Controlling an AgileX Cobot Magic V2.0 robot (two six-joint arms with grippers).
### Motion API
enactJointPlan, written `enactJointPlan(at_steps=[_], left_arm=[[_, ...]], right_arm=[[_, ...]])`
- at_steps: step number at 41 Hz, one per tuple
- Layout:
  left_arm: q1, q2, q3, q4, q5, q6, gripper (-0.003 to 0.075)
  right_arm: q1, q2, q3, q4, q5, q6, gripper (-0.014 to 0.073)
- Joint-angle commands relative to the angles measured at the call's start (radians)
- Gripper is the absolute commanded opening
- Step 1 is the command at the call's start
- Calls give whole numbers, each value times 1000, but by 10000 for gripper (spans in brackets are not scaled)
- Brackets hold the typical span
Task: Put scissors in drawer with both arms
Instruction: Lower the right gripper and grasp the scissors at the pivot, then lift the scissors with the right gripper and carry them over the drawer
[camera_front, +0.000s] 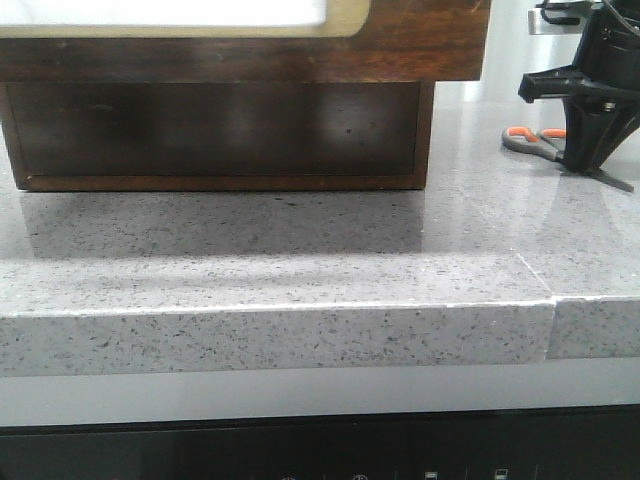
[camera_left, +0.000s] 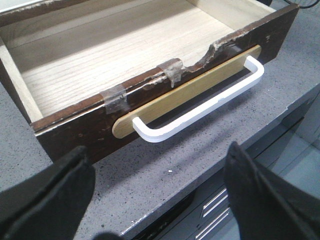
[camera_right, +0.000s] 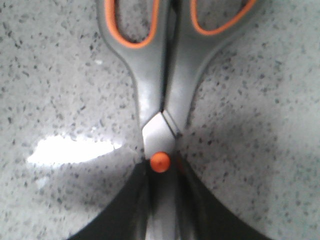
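The scissors (camera_front: 527, 140) lie on the grey counter at the far right, with grey handles and orange-lined loops. My right gripper (camera_front: 590, 160) is down on them. In the right wrist view its fingers (camera_right: 125, 210) are closed on the blades just behind the orange pivot of the scissors (camera_right: 160, 85). The drawer (camera_front: 430, 45) is pulled out at the upper left. In the left wrist view the drawer (camera_left: 75, 130) is open, with a bare pale wood floor and a white handle (camera_left: 200, 112). My left gripper (camera_left: 160, 200) is open and empty in front of it.
The dark wooden box (camera_front: 220, 130) that houses the drawer stands on the counter at the left. The counter's front edge (camera_front: 280, 335) runs across, with a seam (camera_front: 553, 300) at the right. Tape patches (camera_left: 115, 97) sit on the drawer's chipped front rim.
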Motion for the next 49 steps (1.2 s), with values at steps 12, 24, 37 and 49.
enactJointPlan(at_steps=[12,24,37,49], left_arm=[[-7,7,-32,-3,-80,-11,526],[-7,7,-32,-3,-80,-11,526],[-7,7,-32,-3,-80,-11,526],[-7,7,-32,-3,-80,-11,526]], right_arm=[[1,-148,-215,8,149,-6,-4],[61,-330,-256,13,90,-6,-4],[168,-519,-256,13,-23,-7,-4],[310,-590,-256,25,-102,-92,-4]])
